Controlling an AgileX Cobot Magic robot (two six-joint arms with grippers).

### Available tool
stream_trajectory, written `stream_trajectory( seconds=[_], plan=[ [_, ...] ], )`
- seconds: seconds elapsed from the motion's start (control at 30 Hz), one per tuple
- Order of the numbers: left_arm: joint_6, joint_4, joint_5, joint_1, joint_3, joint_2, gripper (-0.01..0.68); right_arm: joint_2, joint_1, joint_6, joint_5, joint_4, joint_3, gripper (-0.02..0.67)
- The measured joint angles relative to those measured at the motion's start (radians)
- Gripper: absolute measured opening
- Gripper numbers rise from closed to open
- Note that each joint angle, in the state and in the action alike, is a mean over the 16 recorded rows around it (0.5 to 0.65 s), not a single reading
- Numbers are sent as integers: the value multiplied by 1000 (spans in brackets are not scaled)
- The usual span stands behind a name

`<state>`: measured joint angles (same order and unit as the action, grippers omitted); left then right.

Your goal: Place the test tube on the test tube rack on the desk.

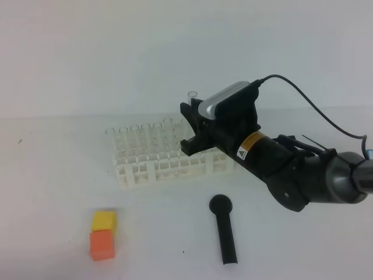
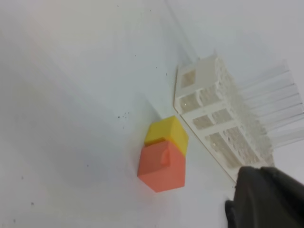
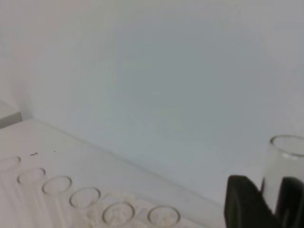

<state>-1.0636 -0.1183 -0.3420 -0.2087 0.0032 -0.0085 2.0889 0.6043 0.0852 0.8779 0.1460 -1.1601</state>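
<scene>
The test tube [image 3: 285, 161] stands upright between the black fingers of my right gripper [image 3: 268, 202], which is shut on it. From the high view only its round rim [image 1: 192, 94] shows above the right gripper [image 1: 189, 125], which hovers over the right end of the white test tube rack [image 1: 157, 166] on the desk [image 1: 58, 175]. Several other clear tubes stand in the rack's back row [image 3: 85, 197]. The left wrist view shows the rack [image 2: 209, 109] from its end. My left gripper is out of the high view and shut.
A black round-headed tool [image 1: 224, 230] lies in front of the rack, under my right arm. A yellow block right behind an orange block [image 1: 104, 234] sits at the front left, also seen in the left wrist view [image 2: 164, 154]. A dark blurred shape [image 2: 266, 199] fills that view's lower right corner.
</scene>
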Motion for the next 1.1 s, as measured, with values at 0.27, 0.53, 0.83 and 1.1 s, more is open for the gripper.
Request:
stream_trajectory(
  seconds=[0.27, 0.53, 0.83, 1.1],
  plan=[
    [9, -1, 0, 0, 0, 0, -1, 0, 0, 0, -11, 0, -3, 245],
    [23, -2, 0, 0, 0, 0, -1, -10, 0, -33, -16, 0, -4, 372],
    [30, -2, 0, 0, 0, 0, -1, -127, 0, -142, -139, -21, -4, 295],
    [36, -2, 0, 0, 0, 0, -1, -373, -2, -332, -524, -72, -4, 102]
  ],
)
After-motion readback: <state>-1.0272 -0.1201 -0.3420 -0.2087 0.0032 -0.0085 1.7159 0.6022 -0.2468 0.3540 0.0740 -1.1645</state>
